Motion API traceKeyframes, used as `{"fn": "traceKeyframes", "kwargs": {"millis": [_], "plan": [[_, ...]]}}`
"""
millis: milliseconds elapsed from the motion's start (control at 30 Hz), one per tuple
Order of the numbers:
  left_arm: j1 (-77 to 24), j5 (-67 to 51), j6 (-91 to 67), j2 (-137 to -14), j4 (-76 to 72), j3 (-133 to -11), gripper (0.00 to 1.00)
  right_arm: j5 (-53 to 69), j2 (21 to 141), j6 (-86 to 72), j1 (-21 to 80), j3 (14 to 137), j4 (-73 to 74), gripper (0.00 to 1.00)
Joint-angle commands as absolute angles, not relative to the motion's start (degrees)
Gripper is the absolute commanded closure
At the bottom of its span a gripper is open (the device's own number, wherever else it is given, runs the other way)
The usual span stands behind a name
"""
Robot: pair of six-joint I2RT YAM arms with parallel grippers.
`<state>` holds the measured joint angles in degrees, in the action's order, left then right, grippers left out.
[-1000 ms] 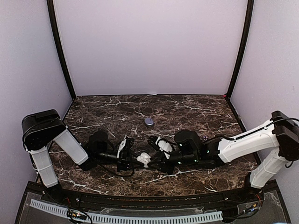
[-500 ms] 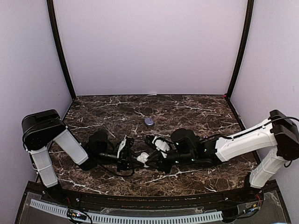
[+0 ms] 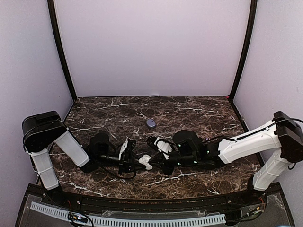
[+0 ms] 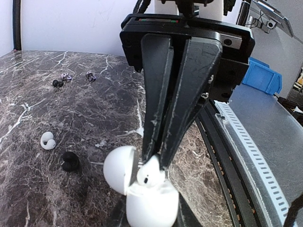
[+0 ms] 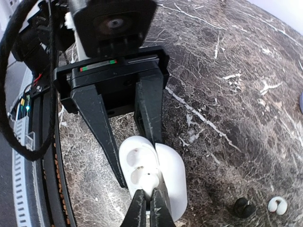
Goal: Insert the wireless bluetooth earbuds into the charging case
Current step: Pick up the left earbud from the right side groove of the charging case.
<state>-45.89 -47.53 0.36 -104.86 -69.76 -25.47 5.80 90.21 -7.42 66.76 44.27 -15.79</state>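
— While your arms lay low over the marble table (image 3: 199, 111), the left arm (image 3: 71, 149) and the right arm (image 3: 246, 144) met tip to tip near its front middle.

— Left hand?

— Your left gripper (image 5: 138, 163) was clamped on the white charging case (image 5: 171, 184), one finger on each side of the base. The lid was flipped open to the side. I could not tell whether the case touched the marble.

— Right hand?

— Your right gripper (image 4: 155, 164) pointed down into the open case. Its fingertips were pinched together on a white earbud (image 4: 150, 176). That bud sat at the mouth of the base, just beside the open lid. I could not tell whether it was fully seated.

— Other cases?

— One bluish pebble-shaped case (image 3: 150, 123) lay closed toward the back of the table, well apart from both grippers.

— Loose buds?

— A loose white earbud (image 4: 47, 140) and a black earbud (image 4: 70, 161) lay near each other on the marble, not touching, off to the side of the held case. Farther away you had three more tiny buds in a cluster. One was a small black bud (image 4: 57, 83). The other two were a purplish bud (image 4: 66, 76) and a second purplish bud (image 4: 90, 75), both too small to make out further.
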Motion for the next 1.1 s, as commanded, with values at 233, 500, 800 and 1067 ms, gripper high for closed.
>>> {"fn": "traceKeyframes", "kwargs": {"millis": [233,500,800,1067], "plan": [[-46.05,-49.57,1.61,-102.53,-70.53,-26.01,0.82,5.28,87.0,-7.43,67.33,44.07,-16.75,1.0],[-46.08,-50.25,1.8,-102.56,-70.4,-26.01,0.82,5.75,86.6,-6.68,67.32,44.22,-16.93,1.0],[-46.05,-50.58,1.5,-102.91,-70.31,-26.28,0.82,7.39,88.62,-6.33,67.32,45.52,-17.08,1.0],[-46.07,-50.97,1.14,-103.27,-70.31,-26.54,0.82,8.1,89.37,-6.17,67.33,46.09,-17.54,1.0]]}}
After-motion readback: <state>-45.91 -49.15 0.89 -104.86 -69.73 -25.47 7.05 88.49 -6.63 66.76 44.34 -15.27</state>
